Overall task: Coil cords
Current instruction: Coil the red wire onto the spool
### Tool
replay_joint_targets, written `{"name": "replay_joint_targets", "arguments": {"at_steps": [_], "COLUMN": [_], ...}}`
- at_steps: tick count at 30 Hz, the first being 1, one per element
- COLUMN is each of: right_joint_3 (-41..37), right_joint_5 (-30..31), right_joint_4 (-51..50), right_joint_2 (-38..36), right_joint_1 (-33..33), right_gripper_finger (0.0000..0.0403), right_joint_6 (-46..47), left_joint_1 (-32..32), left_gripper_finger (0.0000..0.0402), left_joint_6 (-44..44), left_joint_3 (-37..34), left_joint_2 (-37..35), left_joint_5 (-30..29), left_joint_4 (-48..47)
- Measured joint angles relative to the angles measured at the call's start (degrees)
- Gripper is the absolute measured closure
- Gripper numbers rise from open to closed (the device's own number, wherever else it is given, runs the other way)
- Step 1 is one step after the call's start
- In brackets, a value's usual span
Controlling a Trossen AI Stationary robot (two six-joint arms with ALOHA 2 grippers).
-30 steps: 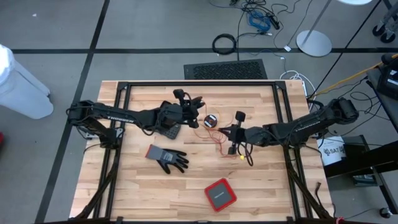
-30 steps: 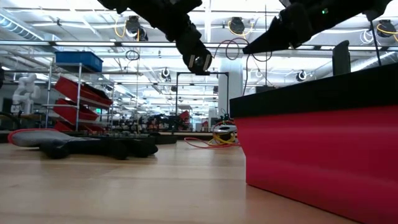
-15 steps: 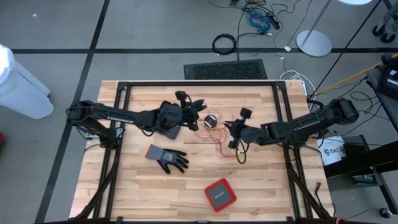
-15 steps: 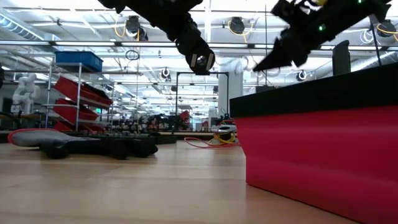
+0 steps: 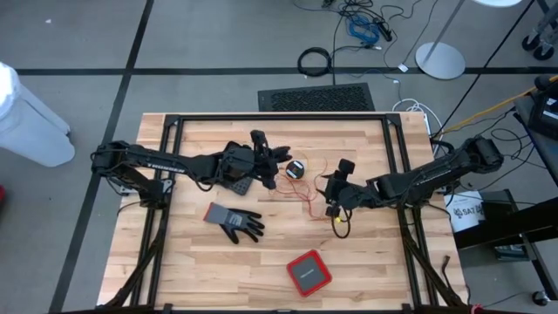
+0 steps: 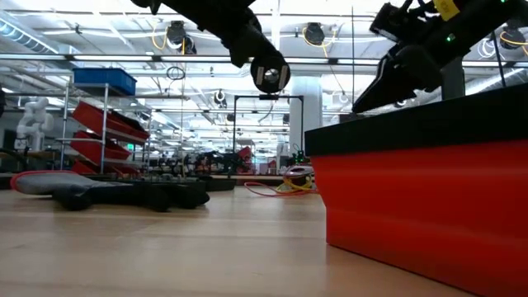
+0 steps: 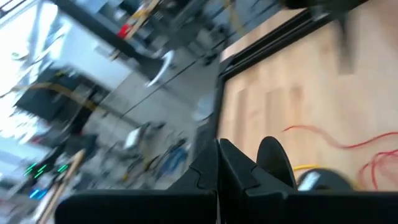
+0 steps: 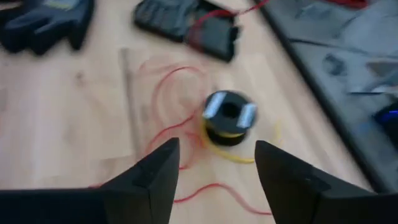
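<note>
The red cord (image 5: 307, 199) lies loose in slack loops on the wooden table, between my two grippers; it also shows in the right wrist view (image 8: 166, 93). The yellow cord is wound on a small black spool (image 5: 296, 169) (image 8: 227, 121) that rests on the table. My left gripper (image 5: 266, 162) hovers shut just left of the spool, its fingers (image 7: 217, 168) closed with nothing seen between them. My right gripper (image 5: 336, 190) stands open above the red loops, right of the spool, its fingers (image 8: 155, 180) spread with nothing between them.
A grey and black glove (image 5: 235, 221) lies near the table's left middle. A red box (image 5: 309, 272) sits toward the near edge. A flat black device (image 5: 240, 185) lies under the left arm. Black frame rails (image 5: 279, 119) border the table.
My right gripper has opened and tipped downward, shifting slightly toward the table's near right. The red loop that hung by it in the low view no longer hangs there. My left gripper has turned about its wrist while staying in place.
</note>
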Motion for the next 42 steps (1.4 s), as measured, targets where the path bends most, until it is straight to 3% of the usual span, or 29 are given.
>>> {"name": "replay_joint_targets", "arguments": {"at_steps": [6,12,17,22,29,42], "right_joint_3": [0.0,0.0,0.1,0.0,0.0,0.0], "right_joint_5": [4.1,-4.4,-5.1,-8.3,-13.1,-18.5], "right_joint_4": [4.1,15.0,15.6,17.2,20.3,24.4], "right_joint_2": [-3.8,-4.5,-3.3,-2.5,-2.5,-2.5], "right_joint_1": [0.7,0.5,-0.2,-1.2,-2.8,-4.3], "right_gripper_finger": [0.0223,0.0246,0.0262,0.0278,0.0297,0.0298], "right_joint_6": [-4.9,-14.6,-15.7,-16.0,-16.7,-17.2], "left_joint_1": [-0.9,-1.2,-1.4,-1.4,-1.4,-1.4], "left_gripper_finger": [0.0401,0.0401,0.0401,0.0401,0.0402,0.0401], "left_joint_6": [1.0,0.3,-0.6,-2.2,-3.7,-6.3], "left_joint_3": [0.0,0.0,0.0,0.0,0.0,0.0], "left_joint_2": [0.0,0.0,0.0,0.0,0.1,0.1], "left_joint_5": [8.7,18.7,20.1,28.1,32.9,35.0], "left_joint_4": [0.0,0.0,-0.2,0.1,0.6,3.4]}}
